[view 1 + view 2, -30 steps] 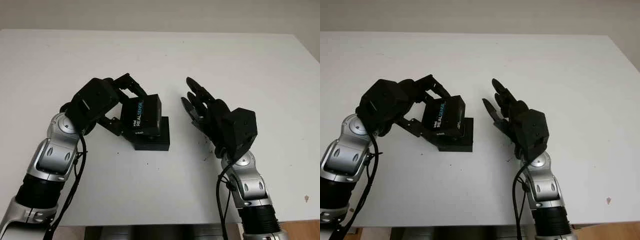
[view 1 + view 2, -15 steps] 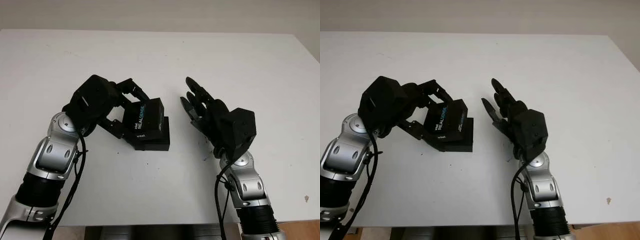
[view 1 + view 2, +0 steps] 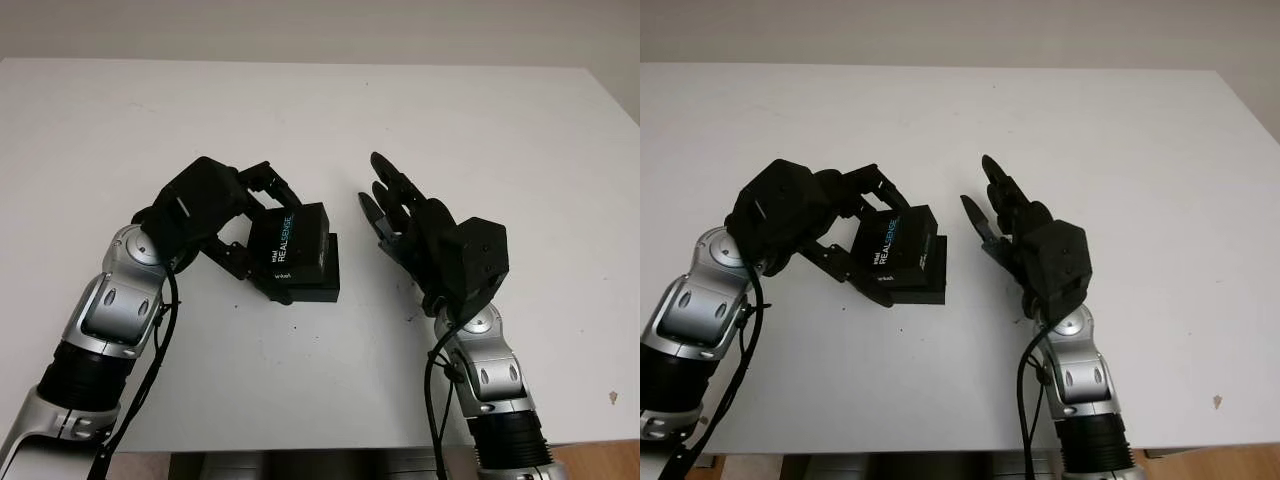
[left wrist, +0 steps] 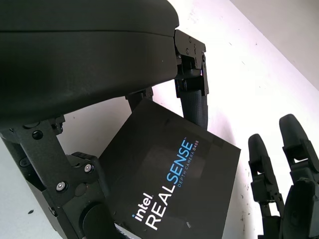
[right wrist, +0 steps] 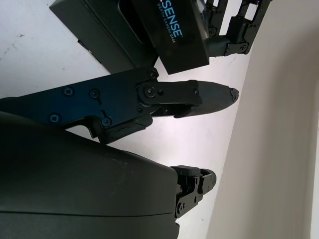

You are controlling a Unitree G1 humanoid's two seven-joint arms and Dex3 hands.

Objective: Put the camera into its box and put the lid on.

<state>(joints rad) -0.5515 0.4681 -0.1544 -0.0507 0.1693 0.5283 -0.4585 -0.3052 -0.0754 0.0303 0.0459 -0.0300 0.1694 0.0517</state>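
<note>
We read white and blue lettering on the black lid (image 3: 289, 246): "intel REALSENSE", with a smaller line beneath it that the left wrist view gives as "DEPTH CAMERA D405" (the last characters are hard to be sure of). Our left hand (image 3: 232, 222) grips this lid by its edges, fingers (image 4: 192, 89) curled around it, and holds it tilted over the black box (image 3: 318, 280), which sits on the white table (image 3: 320, 110) just left of centre. From the head views the lid covers most of the box, and we cannot tell whether the camera lies inside. The right wrist view looks along the table at the box's side wall (image 5: 92, 27) with the lid (image 5: 174, 35) raised above it at an angle, so the two are not yet seated flush. Our right hand (image 3: 1012, 225) is open, held above the table just to the right of the box, palm turned toward it and fingers pointing away from us; it holds nothing.
</note>
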